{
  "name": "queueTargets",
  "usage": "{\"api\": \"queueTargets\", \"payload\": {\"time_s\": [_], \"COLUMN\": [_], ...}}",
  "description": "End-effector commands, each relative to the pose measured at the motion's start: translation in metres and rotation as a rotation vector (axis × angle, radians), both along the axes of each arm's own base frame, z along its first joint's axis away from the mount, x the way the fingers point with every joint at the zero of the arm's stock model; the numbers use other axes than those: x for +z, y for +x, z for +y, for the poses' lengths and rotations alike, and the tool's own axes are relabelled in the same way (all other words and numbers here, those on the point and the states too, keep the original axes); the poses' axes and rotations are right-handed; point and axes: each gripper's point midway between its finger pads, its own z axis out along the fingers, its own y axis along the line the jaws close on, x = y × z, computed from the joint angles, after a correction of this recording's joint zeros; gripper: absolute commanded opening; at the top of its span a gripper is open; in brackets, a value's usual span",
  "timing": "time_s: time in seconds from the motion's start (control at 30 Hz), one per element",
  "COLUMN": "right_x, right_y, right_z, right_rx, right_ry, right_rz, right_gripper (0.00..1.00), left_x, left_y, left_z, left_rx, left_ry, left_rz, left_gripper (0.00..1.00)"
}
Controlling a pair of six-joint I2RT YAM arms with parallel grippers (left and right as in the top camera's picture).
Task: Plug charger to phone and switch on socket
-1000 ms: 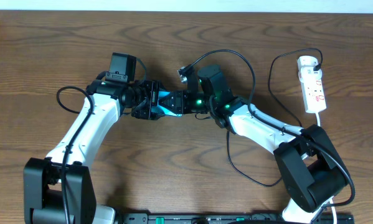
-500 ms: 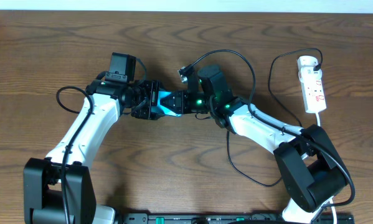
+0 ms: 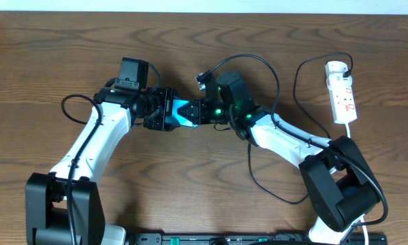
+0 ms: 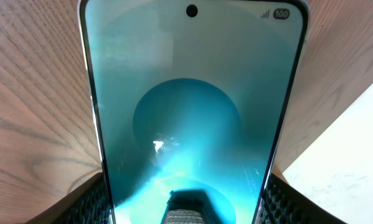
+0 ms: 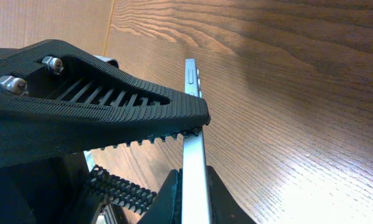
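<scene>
Overhead, a brown bench (image 3: pixel 190 197) with bold wavy wood grain fills the frame, and a pale strip runs along its top edge. The phone (image 3: pixel 186 111) sits at centre, a small teal patch between the left hand (image 3: pixel 168 112) and the right hand (image 3: pixel 202 112), which meet over it. The left wrist view has the screen facing the camera: light blue-teal with a darker round shape in the middle, a punch-hole lens at top centre, signal bars and a battery badge reading "100" at upper right. Ribbed black pads (image 4: pixel 89 205) press both long edges at the bottom of that frame, so the left hand is grasping the phone across its width. The right wrist view shows the phone edge-on, silver with side buttons, a dark finger against each face and the left hand's ridged finger (image 5: pixel 111 118) across the edge: the right hand is clenched on it. The charger (image 3: pixel 248 57) cable runs from the socket down behind the right arm. The socket (image 3: pixel 342 92) lies at upper right, white with red marks too small to read.
</scene>
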Motion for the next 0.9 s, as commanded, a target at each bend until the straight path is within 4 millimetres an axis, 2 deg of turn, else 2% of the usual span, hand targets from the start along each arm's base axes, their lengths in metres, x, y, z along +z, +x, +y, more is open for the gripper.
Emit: {"api": "queueTargets", "payload": {"time_s": [0.0,0.13,0.87], "right_x": [0.0044,0.0044,0.0041], "right_y": [-0.0023,-0.0023,-0.0018], "right_z": [0.0054,0.0054,0.0052], "right_rx": [0.033,0.033,0.03], "right_ry": [0.017,0.017,0.015], "right_rz": [-0.013,-0.013,-0.014], "right_gripper": [0.06,0.01,0.01], "left_x": [0.0026,0.0025,0.0025], "left_y": [-0.0008,-0.0009,-0.0009], "left_z": [-0.0031,-0.0031,-0.0031], "left_rx": [-0.013,-0.013,-0.014], "left_ry": [-0.015,-0.015,-0.015], "left_rz": [-0.007,-0.007,-0.007], "left_gripper": [0.07,0.07,0.07]}}
